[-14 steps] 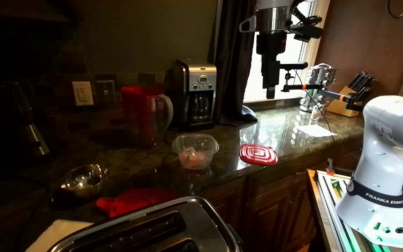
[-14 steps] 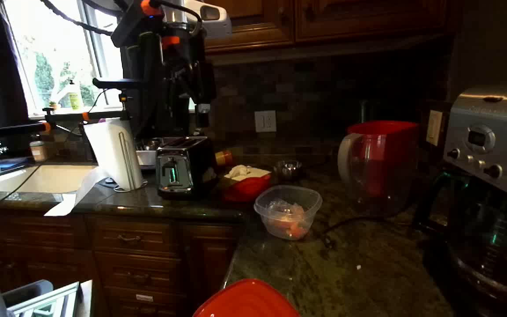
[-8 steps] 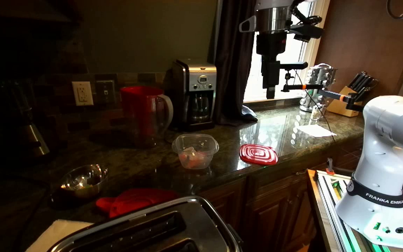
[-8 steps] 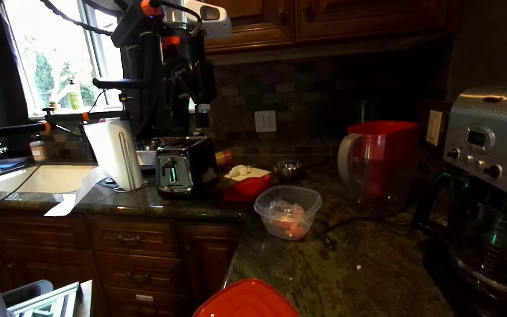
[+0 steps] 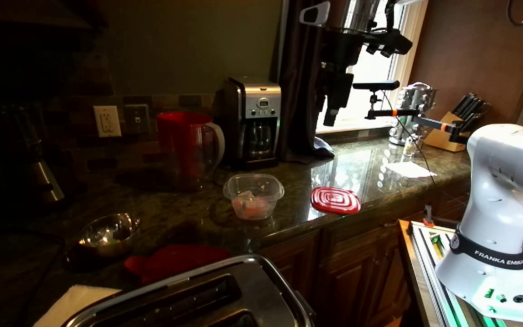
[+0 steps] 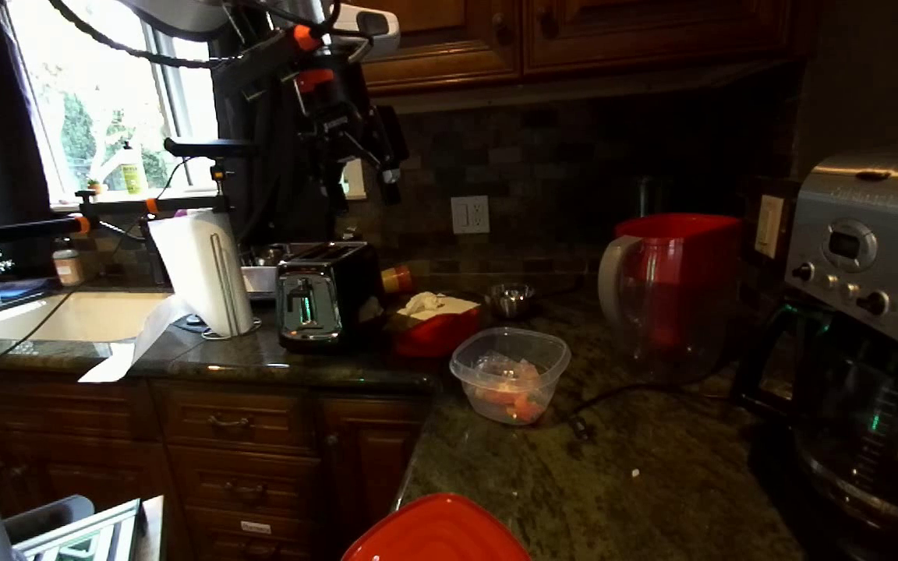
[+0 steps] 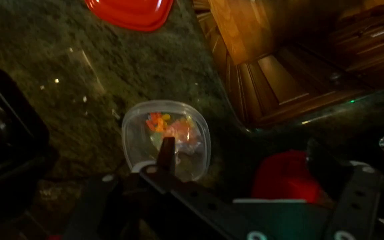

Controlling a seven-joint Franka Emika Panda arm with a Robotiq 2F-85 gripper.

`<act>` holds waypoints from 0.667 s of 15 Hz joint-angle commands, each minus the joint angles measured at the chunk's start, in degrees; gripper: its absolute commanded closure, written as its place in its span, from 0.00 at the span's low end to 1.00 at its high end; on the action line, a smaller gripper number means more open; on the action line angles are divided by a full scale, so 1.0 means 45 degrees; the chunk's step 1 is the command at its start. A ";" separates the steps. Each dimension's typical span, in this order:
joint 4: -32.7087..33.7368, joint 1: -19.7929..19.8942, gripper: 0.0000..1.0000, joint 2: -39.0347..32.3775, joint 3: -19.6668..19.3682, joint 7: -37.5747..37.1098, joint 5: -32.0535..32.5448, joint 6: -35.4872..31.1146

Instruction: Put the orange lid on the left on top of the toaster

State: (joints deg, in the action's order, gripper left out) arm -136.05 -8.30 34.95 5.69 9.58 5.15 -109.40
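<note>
A glossy red-orange lid (image 6: 437, 534) lies flat on the counter, cut by the lower frame edge in an exterior view. Glare gives it pale rings in an exterior view (image 5: 335, 200); it also shows at the top of the wrist view (image 7: 133, 15). The silver toaster (image 6: 312, 308), with dark slots on top, stands at the counter's far end; it is large and cut off in an exterior view (image 5: 261, 290). My gripper (image 6: 365, 193) is open and empty, high above the counter; in the wrist view (image 7: 240, 151) one finger overlaps the bowl and the other is near the red item.
A clear bowl (image 6: 464, 382) with colourful contents stands between lid and toaster. A red item (image 6: 433, 333) lies beside the toaster, with a metal bowl (image 6: 510, 300) behind. A red pitcher (image 5: 182, 136) and coffee maker (image 5: 261, 100) stand along the wall. A camera arm (image 5: 393, 113) crosses by the window.
The arm has moved slightly in the last half second. My gripper has tilted and turned, shifting left in an exterior view, and its two fingers now show clearly apart. The lid and toaster stay put.
</note>
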 commanded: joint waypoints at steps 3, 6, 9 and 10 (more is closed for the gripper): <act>-0.1087 -0.1680 0.00 -0.0251 0.0142 0.1700 -0.0527 -0.3311; -0.1667 -0.2629 0.00 -0.0728 -0.0106 0.3142 -0.1041 -0.4851; -0.2163 -0.3570 0.00 -0.1322 -0.0485 0.4959 -0.1948 -0.5715; -0.1764 -0.2905 0.00 -0.1065 -0.0012 0.3817 -0.1390 -0.5179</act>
State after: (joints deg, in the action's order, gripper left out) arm -144.13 -21.52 30.14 5.51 26.79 -1.07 -132.89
